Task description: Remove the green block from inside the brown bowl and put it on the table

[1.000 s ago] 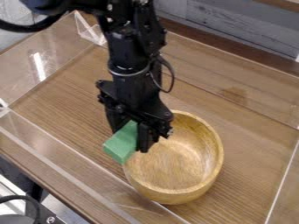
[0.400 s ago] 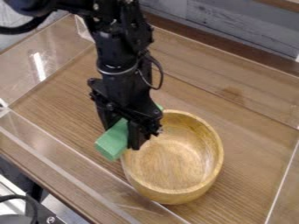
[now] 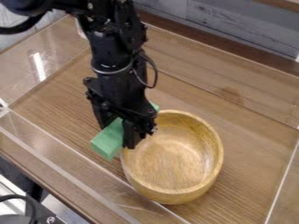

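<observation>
Beside brown bowl (nothing inside), jaws grip green block.

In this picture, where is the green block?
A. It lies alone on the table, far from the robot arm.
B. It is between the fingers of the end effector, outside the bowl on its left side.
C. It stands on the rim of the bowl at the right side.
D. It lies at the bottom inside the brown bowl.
B: the green block sits in the end effector, left of the brown bowl, which holds nothing.
</observation>
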You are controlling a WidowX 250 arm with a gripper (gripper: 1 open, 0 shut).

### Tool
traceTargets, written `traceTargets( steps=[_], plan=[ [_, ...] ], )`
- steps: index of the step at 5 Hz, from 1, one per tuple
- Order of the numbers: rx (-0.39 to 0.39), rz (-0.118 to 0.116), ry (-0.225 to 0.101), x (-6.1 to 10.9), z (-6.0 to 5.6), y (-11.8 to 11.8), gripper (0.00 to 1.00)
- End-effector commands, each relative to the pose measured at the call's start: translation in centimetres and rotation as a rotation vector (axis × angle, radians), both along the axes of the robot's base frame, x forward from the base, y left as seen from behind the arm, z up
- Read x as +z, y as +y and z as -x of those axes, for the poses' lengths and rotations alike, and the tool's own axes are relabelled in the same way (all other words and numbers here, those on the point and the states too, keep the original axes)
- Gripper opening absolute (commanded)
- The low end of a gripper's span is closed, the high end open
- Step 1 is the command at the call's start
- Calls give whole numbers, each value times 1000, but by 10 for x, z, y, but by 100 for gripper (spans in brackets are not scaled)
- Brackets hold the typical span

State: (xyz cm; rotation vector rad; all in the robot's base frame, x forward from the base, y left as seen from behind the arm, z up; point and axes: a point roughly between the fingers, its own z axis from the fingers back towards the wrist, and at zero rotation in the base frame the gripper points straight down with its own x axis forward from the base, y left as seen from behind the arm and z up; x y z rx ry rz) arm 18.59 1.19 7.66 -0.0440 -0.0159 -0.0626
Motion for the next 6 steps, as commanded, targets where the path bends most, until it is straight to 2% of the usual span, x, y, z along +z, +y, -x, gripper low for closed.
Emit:
traceTargets(
  steps=[1,4,5,6],
  plan=[
    [-1,-5,-41,8,-4,6,0],
    [0,-6,-42,5,-5,13,0],
    [0,-6,-42,3,-5,16,100],
    [-1,-6,-43,0,-4,17,100]
  ],
)
